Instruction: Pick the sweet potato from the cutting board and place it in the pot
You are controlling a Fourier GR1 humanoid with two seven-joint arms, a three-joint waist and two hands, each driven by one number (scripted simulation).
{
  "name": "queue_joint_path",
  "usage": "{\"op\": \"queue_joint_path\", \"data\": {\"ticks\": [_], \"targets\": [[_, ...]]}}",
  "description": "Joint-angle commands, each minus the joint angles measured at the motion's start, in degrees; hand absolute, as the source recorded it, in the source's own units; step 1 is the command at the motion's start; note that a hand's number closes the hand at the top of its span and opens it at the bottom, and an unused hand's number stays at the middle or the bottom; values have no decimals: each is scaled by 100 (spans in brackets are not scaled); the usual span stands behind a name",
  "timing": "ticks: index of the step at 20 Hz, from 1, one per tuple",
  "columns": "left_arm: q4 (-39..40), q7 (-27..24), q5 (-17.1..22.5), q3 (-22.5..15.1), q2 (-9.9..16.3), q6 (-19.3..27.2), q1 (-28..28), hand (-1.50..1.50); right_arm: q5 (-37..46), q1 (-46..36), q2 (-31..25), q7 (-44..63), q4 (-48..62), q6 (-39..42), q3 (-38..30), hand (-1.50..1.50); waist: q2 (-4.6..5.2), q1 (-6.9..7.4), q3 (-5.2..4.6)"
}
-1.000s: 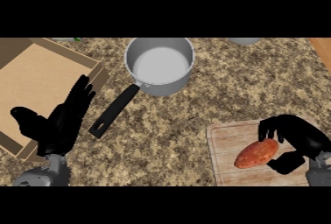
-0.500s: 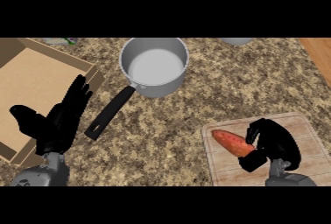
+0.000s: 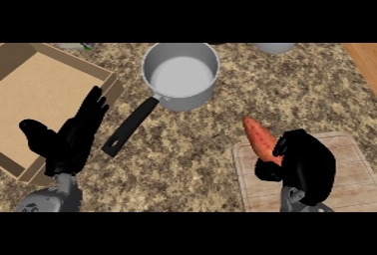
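One sweet potato (image 3: 259, 137) gripped by the curled right hand (image 3: 303, 163) over the cutting board's (image 3: 346, 174) left edge, left hand (image 3: 68, 140) open, holding nothing, pot (image 3: 180, 73) near the counter's far edge.

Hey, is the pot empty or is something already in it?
Empty. The pot shows only its bare grey bottom; the sweet potato is held in the right hand by the cutting board.

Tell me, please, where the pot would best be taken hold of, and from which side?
By its long black handle, which juts from the pot toward the lower left, lying free on the counter. Come from above on the left, probably with the open left hand, closing fingers across it.
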Motion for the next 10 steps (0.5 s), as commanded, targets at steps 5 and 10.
{"op": "queue_joint_path", "data": {"ticks": [5, 10], "targets": [[85, 7, 93, 52, 107, -165, -86, 0, 1525, -1112, 65, 1944, -600, 237, 1368, 150, 0, 193, -5], [79, 53, 71, -125, -50, -145, -186, 0, 1989, -2051, 64, 2080, -588, 606, 1944, 150, 22, 290, 8]]}}
